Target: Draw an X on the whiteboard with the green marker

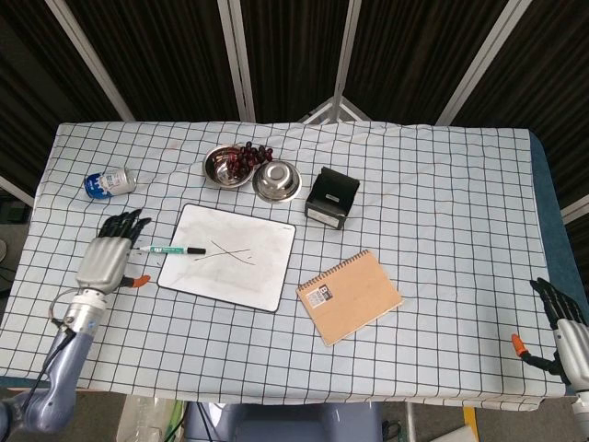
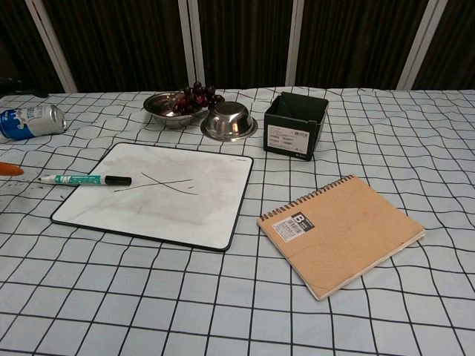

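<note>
— Where's the marker [image 1: 171, 249]?
— Just right of the left hand [image 1: 104, 261], whose fingers are spread and empty, lying across the whiteboard [image 1: 230, 255] edge; an X is drawn.
— And the right hand [image 1: 566, 331]?
— At the table's [image 1: 442, 184] right edge, fingers apart, empty.

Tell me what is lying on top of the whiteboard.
On the whiteboard lie a drawn X and the capped end of the green marker, whose other end overhangs the left edge onto the tablecloth. Nothing else covers the board; what lies beneath it is hidden.
</note>
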`<act>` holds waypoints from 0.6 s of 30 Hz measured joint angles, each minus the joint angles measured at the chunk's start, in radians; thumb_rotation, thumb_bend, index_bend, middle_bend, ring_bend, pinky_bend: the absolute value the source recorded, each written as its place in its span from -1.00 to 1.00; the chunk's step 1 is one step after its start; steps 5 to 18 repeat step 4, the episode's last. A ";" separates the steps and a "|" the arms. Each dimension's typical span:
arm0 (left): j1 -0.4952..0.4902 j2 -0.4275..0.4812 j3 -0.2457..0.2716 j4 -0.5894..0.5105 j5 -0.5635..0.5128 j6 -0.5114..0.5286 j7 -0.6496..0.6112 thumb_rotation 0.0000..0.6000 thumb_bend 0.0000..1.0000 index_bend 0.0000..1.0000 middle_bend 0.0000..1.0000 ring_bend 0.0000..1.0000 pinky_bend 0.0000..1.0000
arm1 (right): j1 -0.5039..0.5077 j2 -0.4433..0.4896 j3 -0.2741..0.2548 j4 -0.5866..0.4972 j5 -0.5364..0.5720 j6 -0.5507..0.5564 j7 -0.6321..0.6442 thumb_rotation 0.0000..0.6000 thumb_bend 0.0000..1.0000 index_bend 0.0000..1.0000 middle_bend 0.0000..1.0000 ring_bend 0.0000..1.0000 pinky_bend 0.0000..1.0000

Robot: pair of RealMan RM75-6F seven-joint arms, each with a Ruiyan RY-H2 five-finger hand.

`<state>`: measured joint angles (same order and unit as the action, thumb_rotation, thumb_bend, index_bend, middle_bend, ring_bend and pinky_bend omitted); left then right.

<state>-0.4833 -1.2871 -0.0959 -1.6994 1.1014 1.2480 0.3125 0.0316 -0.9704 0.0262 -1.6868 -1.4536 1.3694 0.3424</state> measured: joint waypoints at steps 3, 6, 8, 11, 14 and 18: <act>0.076 0.043 0.041 -0.047 0.057 0.096 -0.039 1.00 -0.63 -0.99 -1.00 -1.00 -1.00 | 0.000 -0.004 -0.002 0.011 -0.006 0.006 -0.042 1.00 -0.30 -1.00 -1.00 -1.00 -1.00; 0.098 0.055 0.058 -0.056 0.083 0.126 -0.052 1.00 -0.64 -1.00 -1.00 -1.00 -1.00 | 0.000 -0.007 -0.003 0.013 -0.008 0.008 -0.059 1.00 -0.30 -1.00 -1.00 -1.00 -1.00; 0.098 0.055 0.058 -0.056 0.083 0.126 -0.052 1.00 -0.64 -1.00 -1.00 -1.00 -1.00 | 0.000 -0.007 -0.003 0.013 -0.008 0.008 -0.059 1.00 -0.30 -1.00 -1.00 -1.00 -1.00; 0.098 0.055 0.058 -0.056 0.083 0.126 -0.052 1.00 -0.64 -1.00 -1.00 -1.00 -1.00 | 0.000 -0.007 -0.003 0.013 -0.008 0.008 -0.059 1.00 -0.30 -1.00 -1.00 -1.00 -1.00; 0.098 0.055 0.058 -0.056 0.083 0.126 -0.052 1.00 -0.64 -1.00 -1.00 -1.00 -1.00 | 0.000 -0.007 -0.003 0.013 -0.008 0.008 -0.059 1.00 -0.30 -1.00 -1.00 -1.00 -1.00; 0.098 0.055 0.058 -0.056 0.083 0.126 -0.052 1.00 -0.64 -1.00 -1.00 -1.00 -1.00 | 0.000 -0.007 -0.003 0.013 -0.008 0.008 -0.059 1.00 -0.30 -1.00 -1.00 -1.00 -1.00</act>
